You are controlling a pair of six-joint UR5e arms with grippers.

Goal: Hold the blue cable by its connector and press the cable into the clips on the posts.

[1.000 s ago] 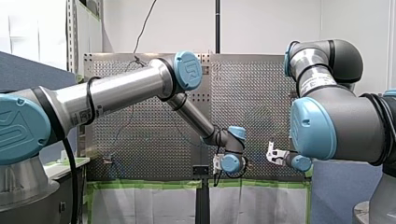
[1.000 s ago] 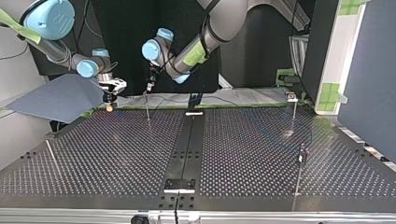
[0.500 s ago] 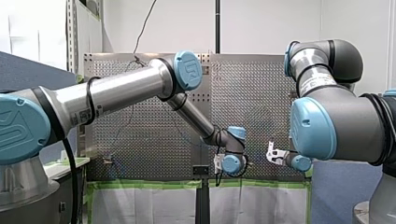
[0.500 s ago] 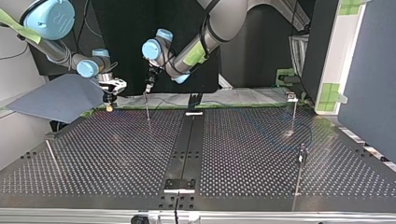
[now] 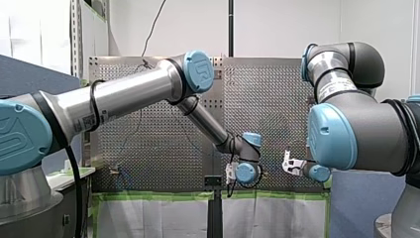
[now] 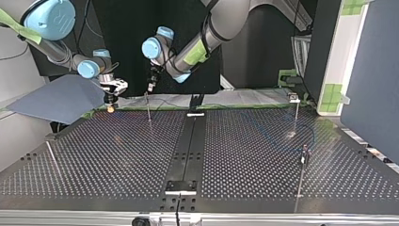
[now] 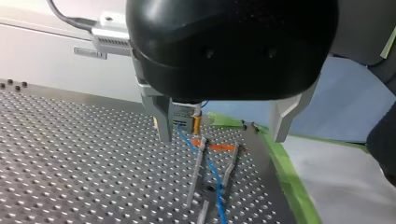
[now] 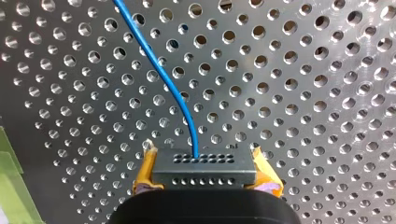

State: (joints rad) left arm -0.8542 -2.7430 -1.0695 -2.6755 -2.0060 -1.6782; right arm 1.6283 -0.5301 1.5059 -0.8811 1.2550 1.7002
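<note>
Perforated table (image 6: 235, 155): thin posts standing well apart
Left gripper (image 7: 222, 135): metal fingers apart, empty, hovering above post (image 7: 197, 170) that stands left of middle in top view
Right gripper (image 8: 204, 175): yellow pads clamped on black connector (image 8: 203, 163), just beside that post
Blue cable (image 8: 173, 88): runs from connector to clip (image 7: 208, 189) on post; seated or not, cannot tell
Step judged: routing at clip nearest connector
Next move calls for: downward press of cable into clip, connector end held taut

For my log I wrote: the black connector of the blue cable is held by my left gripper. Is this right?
Not quite: my right gripper holds the black connector of the blue cable, as the right wrist view shows.
</note>
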